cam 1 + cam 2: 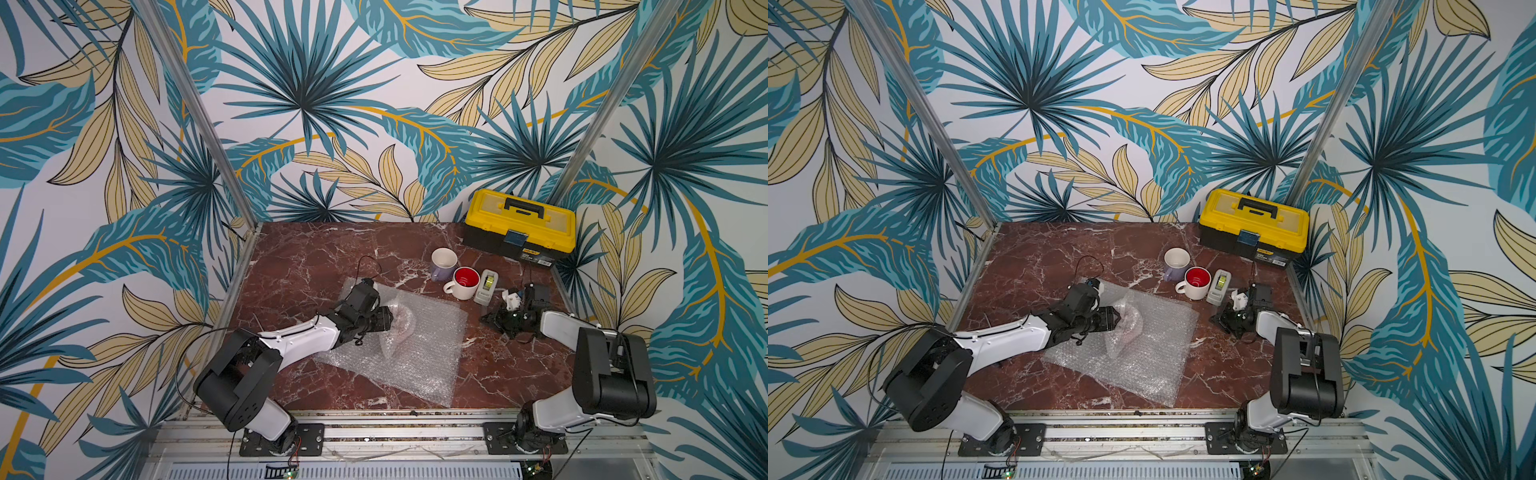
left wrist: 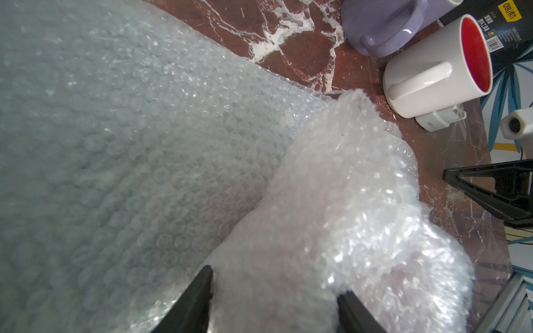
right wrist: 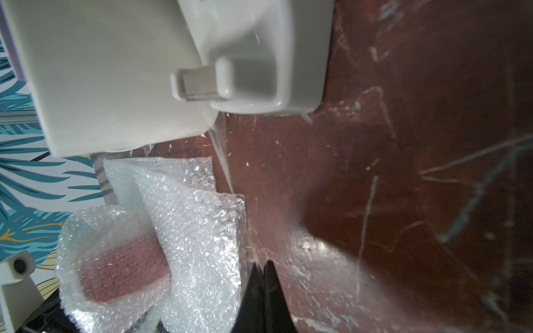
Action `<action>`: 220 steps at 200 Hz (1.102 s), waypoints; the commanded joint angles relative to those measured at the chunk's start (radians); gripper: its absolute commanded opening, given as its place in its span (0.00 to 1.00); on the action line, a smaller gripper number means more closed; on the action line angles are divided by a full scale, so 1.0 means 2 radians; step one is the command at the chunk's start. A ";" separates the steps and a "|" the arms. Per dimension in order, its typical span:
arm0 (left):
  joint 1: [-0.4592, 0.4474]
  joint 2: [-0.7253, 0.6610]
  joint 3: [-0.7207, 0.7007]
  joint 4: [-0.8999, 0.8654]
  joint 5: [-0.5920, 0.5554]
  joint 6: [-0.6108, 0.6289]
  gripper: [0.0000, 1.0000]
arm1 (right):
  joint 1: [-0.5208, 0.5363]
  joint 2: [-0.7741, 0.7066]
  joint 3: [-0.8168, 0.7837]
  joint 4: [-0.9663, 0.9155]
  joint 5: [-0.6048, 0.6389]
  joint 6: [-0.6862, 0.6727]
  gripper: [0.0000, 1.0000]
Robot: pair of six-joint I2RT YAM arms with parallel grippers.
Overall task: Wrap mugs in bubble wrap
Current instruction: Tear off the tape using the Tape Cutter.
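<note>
On the marble table (image 1: 311,257), my left gripper (image 2: 275,281) clamps the bundle (image 2: 346,187); my right gripper (image 3: 261,263), pinched together, should pull tape (image 3: 223,161) taut.

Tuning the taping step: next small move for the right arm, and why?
Probably pull the right pincer from the tape dispenser toward the wrapped bundle: it's shut, a clear tape strip runs toward its tips, and the left pincer grips that bundle.

Left arm stretched to mid-table, left gripper (image 1: 386,321) half-spread, clasping the bubble wrap bundle (image 1: 402,330); right gripper (image 1: 485,320) pinched closed near the table's right edge.
</note>
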 commanded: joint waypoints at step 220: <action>-0.006 0.013 0.006 -0.006 0.006 0.001 0.59 | 0.006 0.029 0.031 -0.184 0.099 0.030 0.00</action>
